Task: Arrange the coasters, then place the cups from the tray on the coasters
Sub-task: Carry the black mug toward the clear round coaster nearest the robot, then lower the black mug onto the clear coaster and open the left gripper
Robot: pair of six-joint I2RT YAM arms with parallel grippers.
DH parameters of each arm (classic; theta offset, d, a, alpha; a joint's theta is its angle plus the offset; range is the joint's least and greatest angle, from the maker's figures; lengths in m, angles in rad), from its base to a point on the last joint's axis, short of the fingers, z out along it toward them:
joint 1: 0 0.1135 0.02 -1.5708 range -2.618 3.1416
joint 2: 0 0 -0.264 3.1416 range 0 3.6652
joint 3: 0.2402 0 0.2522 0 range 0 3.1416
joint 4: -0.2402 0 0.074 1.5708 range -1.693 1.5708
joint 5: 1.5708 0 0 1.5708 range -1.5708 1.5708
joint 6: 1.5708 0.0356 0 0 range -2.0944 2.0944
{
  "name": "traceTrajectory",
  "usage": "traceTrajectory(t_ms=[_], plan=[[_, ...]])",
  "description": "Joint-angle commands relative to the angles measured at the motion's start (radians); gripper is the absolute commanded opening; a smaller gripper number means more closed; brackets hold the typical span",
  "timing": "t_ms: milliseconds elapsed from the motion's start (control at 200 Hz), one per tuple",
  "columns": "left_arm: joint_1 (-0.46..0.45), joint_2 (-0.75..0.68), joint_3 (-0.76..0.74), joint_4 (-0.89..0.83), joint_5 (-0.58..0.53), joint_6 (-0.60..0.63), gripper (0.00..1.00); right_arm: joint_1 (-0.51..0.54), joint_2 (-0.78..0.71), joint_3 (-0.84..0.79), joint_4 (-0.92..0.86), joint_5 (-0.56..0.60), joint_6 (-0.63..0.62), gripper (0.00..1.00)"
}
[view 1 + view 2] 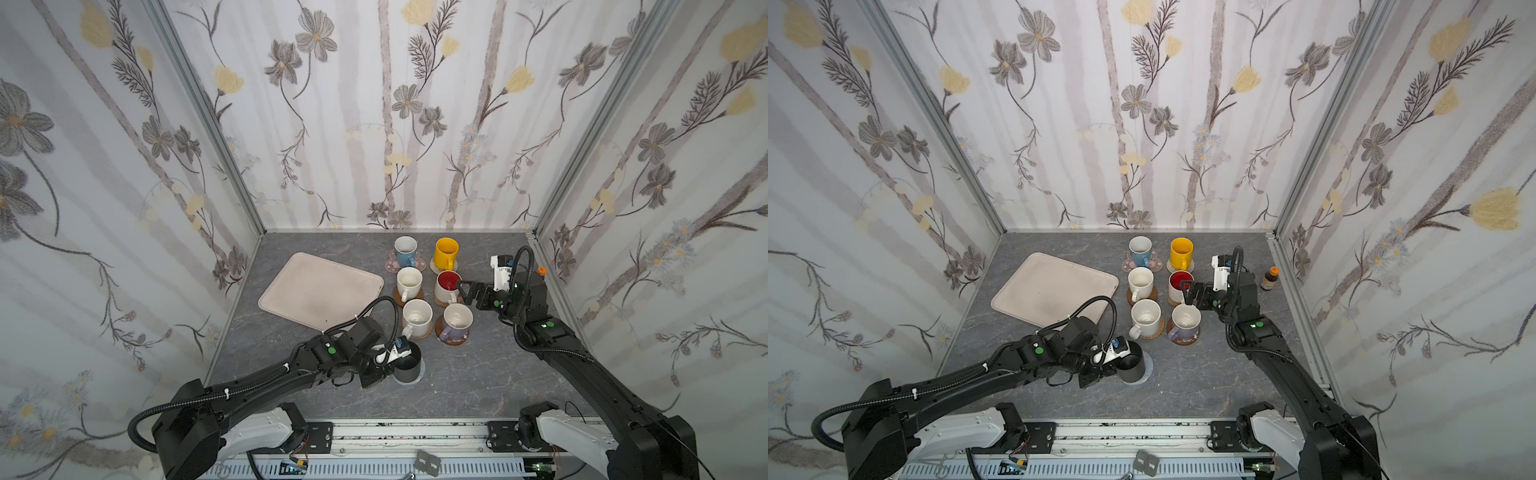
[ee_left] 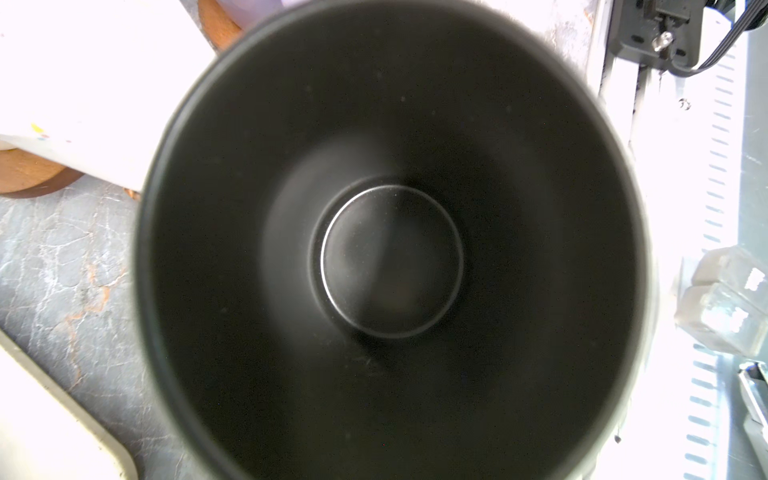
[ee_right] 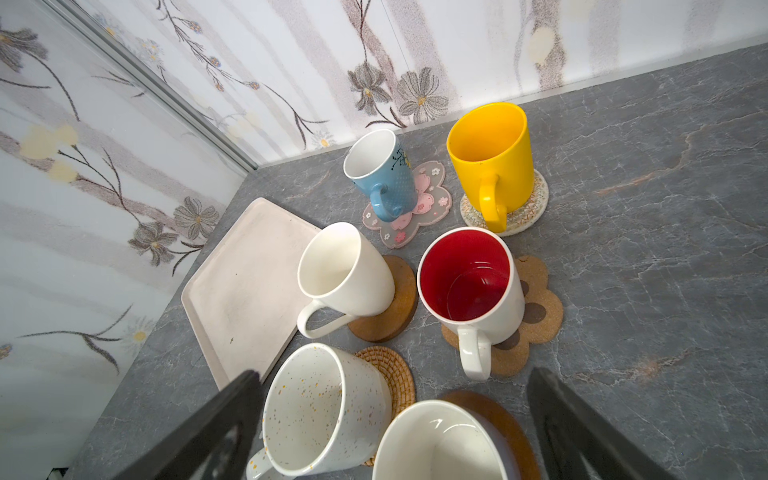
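Right now the left arm reaches low from the near left corner toward the middle of the table [image 1: 478, 382]. Its forearm is nearly level and its wrist is turned so that the wrist camera looks straight down into the black mug [image 1: 406, 368]. The left gripper [image 1: 384, 368] is closed at the mug's left side. It seems to be pinching the handle, though the wrist hides the fingers. The mug is upright over the grey coaster [image 1: 1148, 370], whose edge shows along the mug's right side.

The right arm rises from the near right corner and folds at the elbow, pointing the right gripper [image 1: 464, 293] leftward. Its jaws are spread wide and hold nothing. It hangs above the gap between the red-lined mug [image 1: 449, 284] and the lavender mug [image 1: 456, 322], which both stand upright beyond the black mug. The tray [image 1: 291, 286] lies flat on the table to their left.
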Motion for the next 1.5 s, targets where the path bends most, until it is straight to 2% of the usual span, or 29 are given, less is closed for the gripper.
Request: traceTrajectory(t_ms=[0,310,1494], plan=[[0.0,0.019,0.002,0.093,0.009,0.014,0.0,-0.004,0.009,-0.004,0.051,-0.026,-0.01,1.0],[0.0,0.051,-0.004,0.138,-0.01,0.023,0.0,-0.012,0.013,-0.014,0.076,-0.061,-0.002,1.0],[0.005,0.157,-0.041,0.243,-0.039,-0.024,0.0,-0.023,0.002,-0.036,0.084,-0.062,0.0,1.0]])
